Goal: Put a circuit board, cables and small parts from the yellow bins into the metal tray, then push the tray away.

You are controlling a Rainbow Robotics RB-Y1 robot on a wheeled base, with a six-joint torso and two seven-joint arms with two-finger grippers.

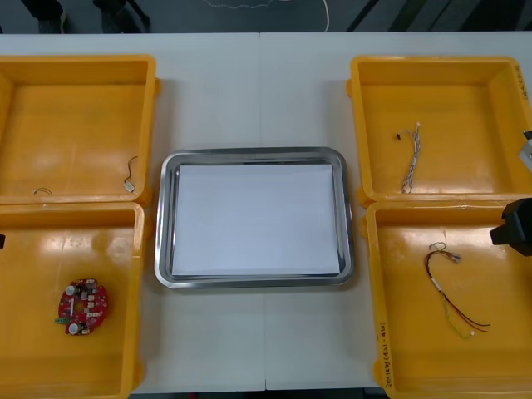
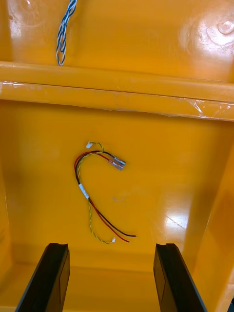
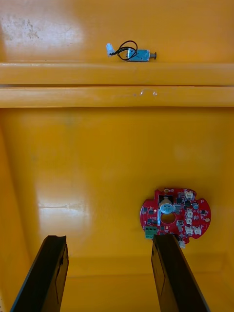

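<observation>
I see the pale tabletop point(image 1: 259, 91) with four yellow bins on it, two at each side. On my left are the far left bin point(image 1: 75, 125) and the near left bin point(image 1: 83, 241). On my right are the far right bin point(image 1: 453, 108) and the near right bin point(image 1: 407, 341). The tray point(image 1: 164, 224) sits between them, shiny at the rim and white inside. My left claw point(image 3: 109, 239) hangs over the near left bin with its two fingers spread wide and nothing between them. My right claw point(image 2: 112, 246) hangs over the near right bin, spread wide too and holding nothing. The round red circuit board point(image 1: 83, 306) lies flat on the floor of the near left bin, just ahead of one finger of the left claw. The red and yellow cable point(image 1: 453, 299) lies curled in the near right bin, out in front of the right claw and not touching it. The blue and white cable point(image 1: 411, 160) lies in the far right bin. A small metal part point(image 1: 130, 184) with a thin black wire lies in the far left bin, close to the wall it shares with the near left bin.
</observation>
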